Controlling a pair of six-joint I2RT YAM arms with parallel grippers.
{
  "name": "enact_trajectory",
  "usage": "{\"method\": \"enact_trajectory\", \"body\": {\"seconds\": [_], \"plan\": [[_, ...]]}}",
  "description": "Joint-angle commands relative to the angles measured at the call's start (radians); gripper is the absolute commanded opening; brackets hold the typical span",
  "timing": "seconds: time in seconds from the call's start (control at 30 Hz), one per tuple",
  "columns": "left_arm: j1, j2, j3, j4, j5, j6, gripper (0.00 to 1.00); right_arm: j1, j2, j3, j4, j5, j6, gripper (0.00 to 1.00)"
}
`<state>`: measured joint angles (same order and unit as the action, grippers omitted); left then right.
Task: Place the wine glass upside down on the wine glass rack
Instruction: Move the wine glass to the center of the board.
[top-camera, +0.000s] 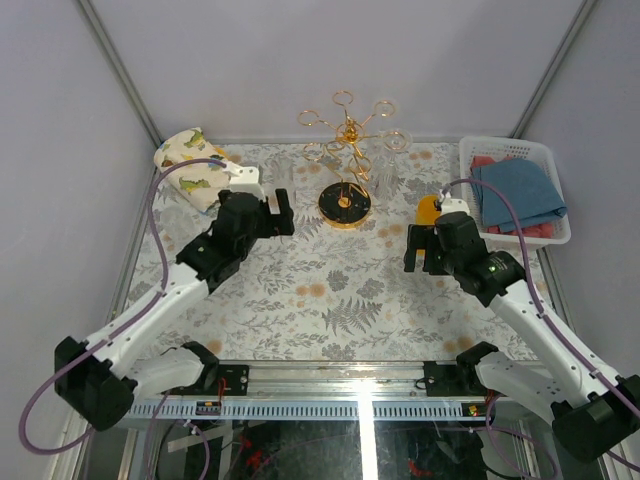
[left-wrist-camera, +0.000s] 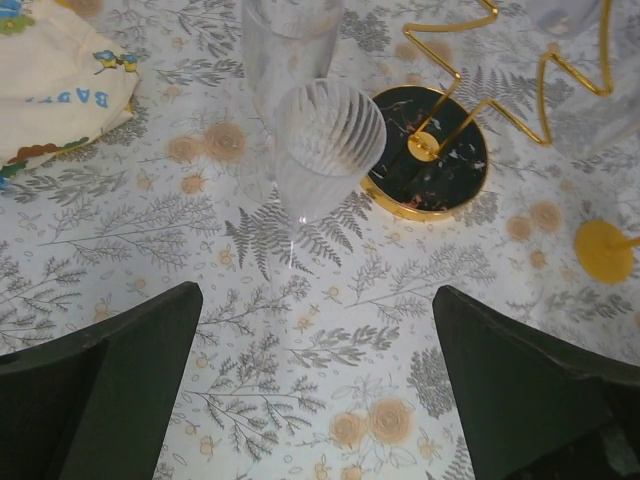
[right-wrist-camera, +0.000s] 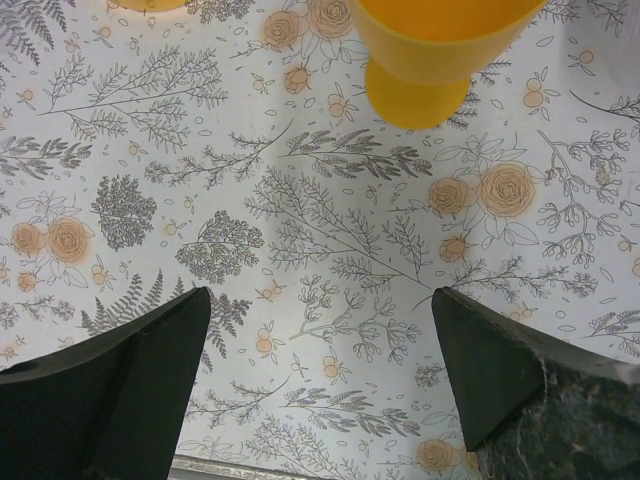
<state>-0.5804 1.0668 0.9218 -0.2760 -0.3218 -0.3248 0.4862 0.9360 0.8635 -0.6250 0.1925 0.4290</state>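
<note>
A clear ribbed wine glass (left-wrist-camera: 328, 145) stands upright on the flowered tablecloth, and a second clear glass (left-wrist-camera: 290, 40) stands just behind it. My left gripper (left-wrist-camera: 315, 340) (top-camera: 277, 208) is open a short way in front of the ribbed glass, holding nothing. To the right of the glasses stands the gold wine glass rack (top-camera: 347, 132) on its round black base (left-wrist-camera: 430, 150). An orange wine glass (right-wrist-camera: 440, 45) (top-camera: 428, 210) stands upright just beyond my right gripper (right-wrist-camera: 320, 340) (top-camera: 424, 258), which is open and empty.
A white basket (top-camera: 512, 150) with blue and red cloths sits at the back right. A dinosaur-print cloth bag (top-camera: 190, 165) lies at the back left. Grey walls enclose the table on three sides.
</note>
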Motion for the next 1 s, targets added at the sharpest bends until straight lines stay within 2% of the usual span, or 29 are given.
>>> {"method": "enact_trajectory", "body": {"seconds": [0.0,0.2,0.3,0.47,0.6,0.8,0.97], "plan": [[0.004,0.101,0.057,0.136,-0.132,0.072,1.00,0.005,-0.019,-0.007,0.034,-0.019,-0.017,0.99],[0.004,0.202,0.094,0.188,-0.197,0.111,1.00,0.005,-0.031,-0.040,0.050,-0.045,-0.037,0.99],[0.004,0.238,0.118,0.199,-0.181,0.107,1.00,0.006,-0.029,-0.040,0.045,-0.042,-0.040,0.99],[0.004,0.249,0.107,0.205,-0.167,0.083,1.00,0.006,-0.060,-0.034,0.034,0.112,0.005,0.99],[0.004,0.240,0.121,0.174,-0.156,0.068,1.00,0.002,-0.007,0.017,0.006,0.183,0.022,0.99],[0.004,0.118,0.117,0.010,-0.110,0.042,1.00,-0.027,0.113,0.101,0.033,0.132,-0.001,0.99],[0.003,-0.076,0.007,-0.033,-0.130,0.114,1.00,-0.042,0.144,0.116,0.081,0.139,-0.043,0.99]]}}
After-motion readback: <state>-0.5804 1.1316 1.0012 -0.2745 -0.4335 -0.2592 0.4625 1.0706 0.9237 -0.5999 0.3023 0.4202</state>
